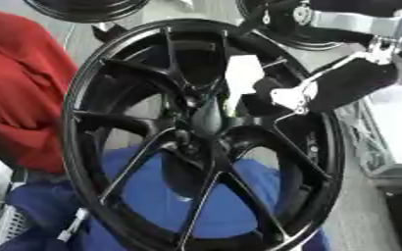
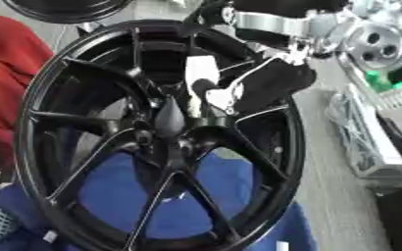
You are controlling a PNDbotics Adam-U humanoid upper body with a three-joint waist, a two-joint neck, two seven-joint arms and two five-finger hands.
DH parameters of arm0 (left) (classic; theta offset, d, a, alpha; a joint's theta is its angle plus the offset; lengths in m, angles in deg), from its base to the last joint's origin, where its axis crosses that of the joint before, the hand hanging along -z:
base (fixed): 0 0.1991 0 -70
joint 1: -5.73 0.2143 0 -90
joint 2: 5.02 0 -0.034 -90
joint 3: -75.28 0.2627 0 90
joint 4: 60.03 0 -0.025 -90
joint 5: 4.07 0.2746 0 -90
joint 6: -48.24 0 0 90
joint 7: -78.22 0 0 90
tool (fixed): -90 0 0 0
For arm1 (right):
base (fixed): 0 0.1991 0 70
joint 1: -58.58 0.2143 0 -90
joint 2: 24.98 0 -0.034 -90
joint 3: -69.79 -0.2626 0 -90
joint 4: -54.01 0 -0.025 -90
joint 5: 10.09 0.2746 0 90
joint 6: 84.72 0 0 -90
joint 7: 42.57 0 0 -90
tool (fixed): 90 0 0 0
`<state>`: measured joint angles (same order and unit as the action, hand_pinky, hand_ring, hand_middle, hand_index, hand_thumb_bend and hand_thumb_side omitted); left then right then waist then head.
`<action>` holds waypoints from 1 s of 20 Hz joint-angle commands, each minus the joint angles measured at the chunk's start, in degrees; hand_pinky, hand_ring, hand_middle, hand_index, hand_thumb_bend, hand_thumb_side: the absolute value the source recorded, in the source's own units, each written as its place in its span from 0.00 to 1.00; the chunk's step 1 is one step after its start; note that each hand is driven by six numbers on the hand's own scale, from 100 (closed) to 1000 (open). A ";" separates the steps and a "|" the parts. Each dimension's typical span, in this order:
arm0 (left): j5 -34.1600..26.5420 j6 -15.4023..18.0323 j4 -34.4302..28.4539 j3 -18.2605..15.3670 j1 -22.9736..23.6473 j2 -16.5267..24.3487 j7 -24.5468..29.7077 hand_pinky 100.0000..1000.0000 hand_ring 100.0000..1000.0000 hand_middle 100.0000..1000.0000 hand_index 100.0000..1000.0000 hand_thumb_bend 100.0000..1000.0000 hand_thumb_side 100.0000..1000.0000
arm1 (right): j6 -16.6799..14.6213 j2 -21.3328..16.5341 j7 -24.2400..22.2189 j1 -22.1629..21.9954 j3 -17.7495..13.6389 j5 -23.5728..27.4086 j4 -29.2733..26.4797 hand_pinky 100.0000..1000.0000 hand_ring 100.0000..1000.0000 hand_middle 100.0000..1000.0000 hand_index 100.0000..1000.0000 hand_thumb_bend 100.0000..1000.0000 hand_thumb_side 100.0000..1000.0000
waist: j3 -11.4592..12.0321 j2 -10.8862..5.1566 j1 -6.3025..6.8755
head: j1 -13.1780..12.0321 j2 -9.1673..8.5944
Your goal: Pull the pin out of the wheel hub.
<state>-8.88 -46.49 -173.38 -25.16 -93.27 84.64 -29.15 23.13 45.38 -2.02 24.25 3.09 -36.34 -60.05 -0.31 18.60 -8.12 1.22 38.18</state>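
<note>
Right eye view shows my right hand (image 2: 238,95) reaching between the spokes of the black wheel (image 2: 41,122), fingers near the dark cone-shaped pin (image 2: 170,117) at the hub; whether they grip it, I cannot tell.

A red cloth (image 1: 20,88) fills the left edge, a blue cloth (image 1: 196,201) lies low in the middle, a second black wheel (image 1: 84,9) shows at the top, and a silver metal frame (image 2: 367,142) with a round silver part (image 2: 378,41) sits at the right.
</note>
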 commanded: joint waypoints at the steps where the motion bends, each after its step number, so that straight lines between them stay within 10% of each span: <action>1: -0.19 -0.09 -1.24 -0.19 -0.07 1.62 -0.08 0.67 0.61 0.54 0.62 0.32 0.54 | 0.93 -2.73 -1.08 1.02 -1.21 1.78 -0.53 0.91 0.93 0.87 0.92 0.12 0.40 | 0.15 -1.61 0.11 | 0.95 -0.28; 20: -0.18 0.12 -1.24 0.25 -1.10 3.00 0.59 0.67 0.61 0.54 0.62 0.32 0.53 | -1.37 -9.41 2.76 -1.56 -4.32 10.56 -0.53 0.91 0.92 0.88 0.92 0.10 0.42 | 3.78 -1.03 -2.84 | 4.06 -0.56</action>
<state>-8.97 -46.54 -173.38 -24.83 -93.86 86.14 -28.73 21.48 38.14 0.57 22.16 -0.09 -26.25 -60.05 3.54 18.61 -11.46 4.84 38.15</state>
